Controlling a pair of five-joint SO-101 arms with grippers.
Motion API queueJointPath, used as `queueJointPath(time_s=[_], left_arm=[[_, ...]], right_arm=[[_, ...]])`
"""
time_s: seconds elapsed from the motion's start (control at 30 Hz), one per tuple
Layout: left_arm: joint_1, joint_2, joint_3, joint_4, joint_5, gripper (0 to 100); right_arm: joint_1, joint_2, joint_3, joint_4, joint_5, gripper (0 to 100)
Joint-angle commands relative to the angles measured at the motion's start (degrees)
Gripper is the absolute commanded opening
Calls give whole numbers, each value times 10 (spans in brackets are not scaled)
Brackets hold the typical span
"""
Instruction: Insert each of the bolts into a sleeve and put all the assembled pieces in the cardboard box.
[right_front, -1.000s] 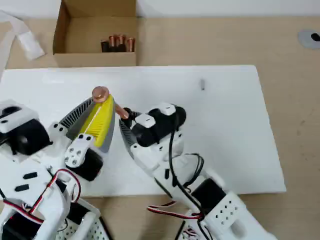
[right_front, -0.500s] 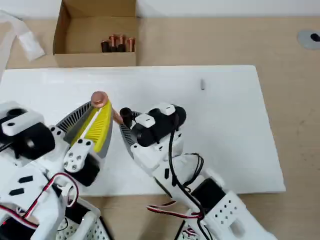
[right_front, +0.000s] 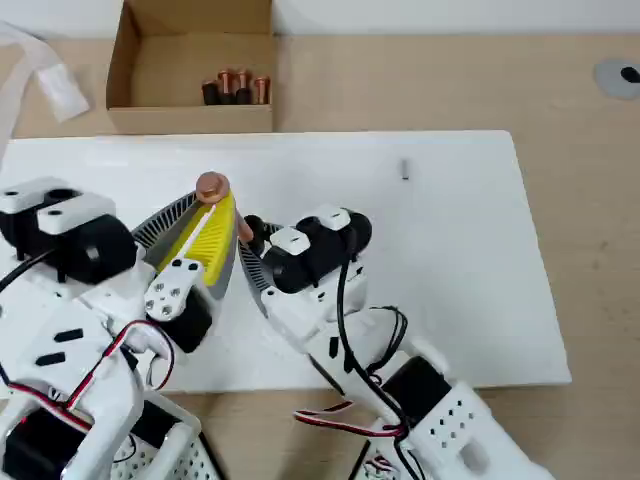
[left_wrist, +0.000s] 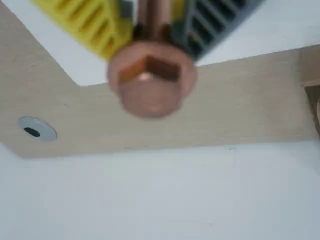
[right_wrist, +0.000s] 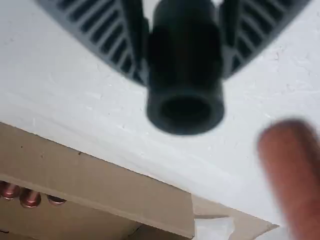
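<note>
**A:** Bolt (right_front: 222, 202) first. Held by what?

**B:** Pinched by the left fingers (right_front: 205, 238), narrow on the copper shank just below the flanged head. From the left wrist, seen head-on, with one yellow and one grey finger tight on either side.

**A:** And the right fingers (right_front: 249, 264)?

**B:** Closed on a black sleeve (right_front: 252, 228), gripped round its body. Open mouth turned left, toward the bolt.

**A:** Joined yet?

**B:** Not yet. Shank tip just beside the sleeve's mouth and outside it. Cannot tell about touching.

**A:** Whereabouts in the scene?

**B:** Over a white board (right_front: 450, 250), in its left half and roughly midway between its near and far edges. Board flat on the wooden tabletop (right_front: 585, 200). Reached by the left arm from the near left corner and by the right arm from near, right of centre.

**A:** Farther out?

**B:** Cardboard box (right_front: 120, 70) at far left, just beyond the board's far edge, open at the top. Inside, assembled pieces (right_front: 235, 88) lying side by side against the near wall. Left of the box, a crumpled white strip (right_front: 50, 82). On the board toward its far right, a small grey mark (right_front: 405, 168). At far right on the tabletop, a grey disc (right_front: 620, 75).
</note>
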Motion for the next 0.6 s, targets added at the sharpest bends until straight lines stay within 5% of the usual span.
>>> queueJointPath(time_s=[0.0, 0.57], left_arm=[[4, 19, -11, -18, -7, 5], [4, 48, -4, -23, -38, 6]], right_arm=[[-7, 0, -2, -12, -4, 9], [-7, 0, -4, -12, -4, 9]])
